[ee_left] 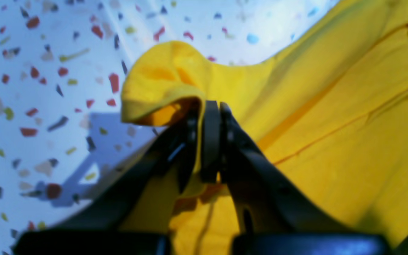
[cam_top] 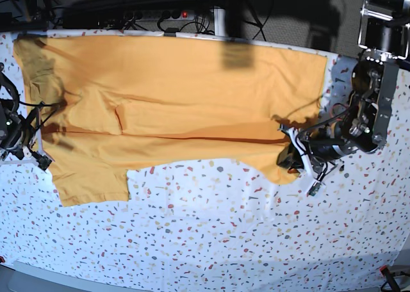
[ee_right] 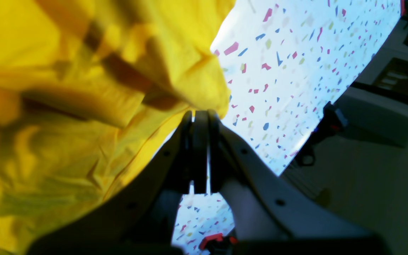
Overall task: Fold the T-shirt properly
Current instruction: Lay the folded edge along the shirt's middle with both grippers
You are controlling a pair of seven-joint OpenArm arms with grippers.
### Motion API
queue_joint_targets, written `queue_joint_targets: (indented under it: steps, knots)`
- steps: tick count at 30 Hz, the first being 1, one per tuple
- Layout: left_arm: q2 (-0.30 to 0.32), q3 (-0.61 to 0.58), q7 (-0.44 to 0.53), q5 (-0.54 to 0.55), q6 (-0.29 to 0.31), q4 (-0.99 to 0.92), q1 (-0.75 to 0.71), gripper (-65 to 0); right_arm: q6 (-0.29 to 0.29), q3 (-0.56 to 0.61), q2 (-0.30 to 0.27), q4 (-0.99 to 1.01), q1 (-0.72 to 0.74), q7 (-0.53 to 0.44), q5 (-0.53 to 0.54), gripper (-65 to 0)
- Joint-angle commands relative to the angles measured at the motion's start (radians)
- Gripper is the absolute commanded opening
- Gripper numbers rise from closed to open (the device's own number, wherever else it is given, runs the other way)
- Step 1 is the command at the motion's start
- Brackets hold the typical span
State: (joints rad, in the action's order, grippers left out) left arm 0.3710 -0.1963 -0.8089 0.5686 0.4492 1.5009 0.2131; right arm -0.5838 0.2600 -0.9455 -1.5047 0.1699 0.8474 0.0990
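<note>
The orange-yellow T-shirt (cam_top: 179, 93) lies spread across the far half of the table, with a fold line running along its middle. At the right of the base view, my left gripper (cam_top: 286, 156) holds the shirt's near right corner. In the left wrist view this gripper (ee_left: 211, 106) is shut on a raised bunch of the T-shirt (ee_left: 331, 141). At the left of the base view, my right gripper (cam_top: 43, 162) sits at the shirt's left edge. In the right wrist view its jaws (ee_right: 200, 114) are shut, and the T-shirt (ee_right: 48, 141) gathers at their tips.
A white speckled table cover (cam_top: 224, 241) lies under the shirt and fills the near half of the base view. Cables and a power strip (cam_top: 173, 13) run behind the far edge. A black clamp (ee_right: 328, 120) sits on the table's edge.
</note>
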Motion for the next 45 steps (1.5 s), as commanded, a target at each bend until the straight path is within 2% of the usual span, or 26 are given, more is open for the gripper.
queue_joint_targets:
  steps: [1, 5, 12, 16, 22, 24, 28, 29, 31, 33, 35, 41, 45]
  knots:
    - [0.010, 0.007, 0.015, 0.007, 0.003, 0.018, 0.015, -65.0, 0.017, -0.013, -0.033, -0.024, 0.008, 0.007, -0.013, -65.0]
    - [0.010, 0.007, 0.013, 0.002, 0.003, 0.018, -0.003, -65.0, 0.017, -0.013, -0.035, -0.071, -0.033, 0.050, -0.013, -65.0]
    - [0.012, 0.007, 0.009, -0.072, -0.007, 0.018, -0.014, -65.0, 0.017, -0.013, -0.047, -0.107, -0.074, 0.085, -0.016, -65.0]
    - [0.012, 0.007, 0.012, -0.071, -0.015, 0.018, -0.014, -65.0, 0.038, -0.013, -0.067, -0.107, -0.072, 0.086, -0.016, -65.0]
    - [0.012, 0.007, 0.013, -0.071, -0.015, 0.018, -0.014, -65.0, 0.040, -0.013, -0.066, -0.107, -0.071, 0.088, -0.016, -65.0]
    - [0.012, 0.007, 0.014, -0.071, -0.015, 0.018, -0.013, -65.0, 0.068, -0.013, -0.066, -0.107, -0.071, 0.100, -0.016, -65.0]
    - [0.011, 0.007, 0.018, -0.060, -0.015, 0.018, -0.013, -65.0, 0.066, -0.013, -0.066, -0.105, -0.071, 0.114, -0.016, -65.0]
    - [0.011, 0.007, 0.021, -0.050, -0.015, 0.018, -0.013, -65.0, 0.060, -0.013, -0.066, -0.103, -0.071, 0.107, -0.016, -59.9]
    - [0.011, 0.007, 0.021, -0.034, -0.015, 0.018, -0.013, -65.0, 0.029, -0.013, -0.066, -0.103, -0.071, 0.066, -0.017, -44.7]
    - [0.011, 0.007, 0.021, -0.034, -0.015, 0.018, -0.013, -65.0, 0.014, -0.013, -0.066, -0.102, -0.071, 0.016, -0.017, -36.4]
    - [0.011, 0.007, 0.021, -0.034, -0.015, 0.018, -0.013, -65.0, 0.014, -0.013, -0.065, -0.089, -0.070, -0.038, -0.026, -35.3]
    - [0.009, 0.007, 0.025, -0.033, -0.015, 0.018, -0.013, -65.0, 0.006, -0.013, -0.043, 0.025, -0.047, -0.202, -0.204, -35.3]
    - [0.006, 0.007, 0.040, -0.033, -0.015, 0.018, -0.013, -65.0, -0.095, -0.013, -0.043, 0.050, -0.026, -0.275, -0.234, -35.4]
